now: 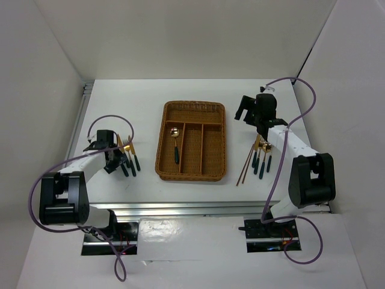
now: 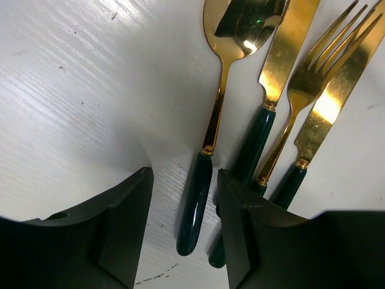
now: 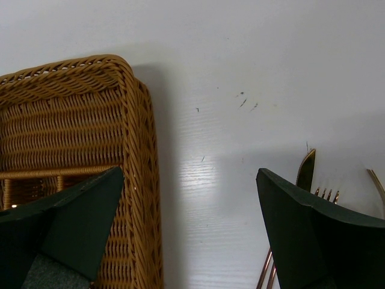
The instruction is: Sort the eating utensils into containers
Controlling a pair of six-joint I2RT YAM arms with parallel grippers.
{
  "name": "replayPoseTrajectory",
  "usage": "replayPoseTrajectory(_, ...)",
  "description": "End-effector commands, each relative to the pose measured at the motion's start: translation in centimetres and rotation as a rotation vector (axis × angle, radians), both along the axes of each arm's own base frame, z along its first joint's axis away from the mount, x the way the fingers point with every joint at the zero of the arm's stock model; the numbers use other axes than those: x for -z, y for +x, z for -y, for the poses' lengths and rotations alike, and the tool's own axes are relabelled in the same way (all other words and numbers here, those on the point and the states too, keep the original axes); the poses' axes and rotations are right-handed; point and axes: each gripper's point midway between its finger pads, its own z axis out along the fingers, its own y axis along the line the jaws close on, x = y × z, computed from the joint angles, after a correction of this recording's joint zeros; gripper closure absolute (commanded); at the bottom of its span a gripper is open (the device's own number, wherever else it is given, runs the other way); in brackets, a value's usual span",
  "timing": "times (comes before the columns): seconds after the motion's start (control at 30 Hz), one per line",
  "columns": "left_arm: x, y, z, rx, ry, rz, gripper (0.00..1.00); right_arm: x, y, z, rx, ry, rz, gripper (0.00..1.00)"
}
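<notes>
White desk (image 1: 144,96) boxed in by white walls. Wicker tray (image 1: 161,158) sits mid-desk; a lone spoon (image 1: 175,143) lies in its left long slot, and the other slots look bare. Right gripper (image 3: 189,174): jaws spread wide, holding nothing, hanging over bare desk between the tray's right rim and the right-hand pile, where the chopsticks (image 1: 245,164) lie. Left gripper (image 2: 183,174): down on the left pile, partly open, jaws astride the teal handle of a spoon (image 2: 195,205), not yet clamped. A knife (image 2: 283,54) lies just beside that spoon, its handle running under the right-hand jaw; the fork (image 2: 313,90) lies beyond it, over another gold blade. Risks, as I judge them: the jaw over the knife handle may pinch both pieces or shove the knife aside. The handle is glossy and rounded, so it may roll out. Gripped near its end, the heavy bowl could droop. In the way: the tray's near wall must be cleared. The purple cable (image 1: 111,118) loops close over the left wrist.
</notes>
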Motion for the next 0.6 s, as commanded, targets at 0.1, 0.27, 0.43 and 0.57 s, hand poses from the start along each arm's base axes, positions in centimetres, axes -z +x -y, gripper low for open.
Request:
replayPoseTrajectory(0.1, 1.1, -0.2, -0.6, -0.002, 0.023, -0.059, 0.46, -1.4, 1.0, -0.2, 0.001, 0.010, 0.040, 0.00)
replayPoseTrajectory(0.27, 1.6, -0.2, -0.6, 0.017, 0.029, -0.090, 0.47, -1.4, 1.0, -0.1, 0.009, 0.006, 0.041, 0.00)
replayPoseTrajectory(0.43, 2.4, -0.4, -0.6, 0.030, 0.042, -0.141, 0.51, -1.4, 1.2, -0.1, 0.009, 0.006, 0.041, 0.00)
replayPoseTrajectory(0.57, 3.1, -0.7, -0.4, 0.043, 0.060, -0.179, 0.54, -1.4, 1.2, -0.1, 0.009, 0.006, 0.041, 0.00)
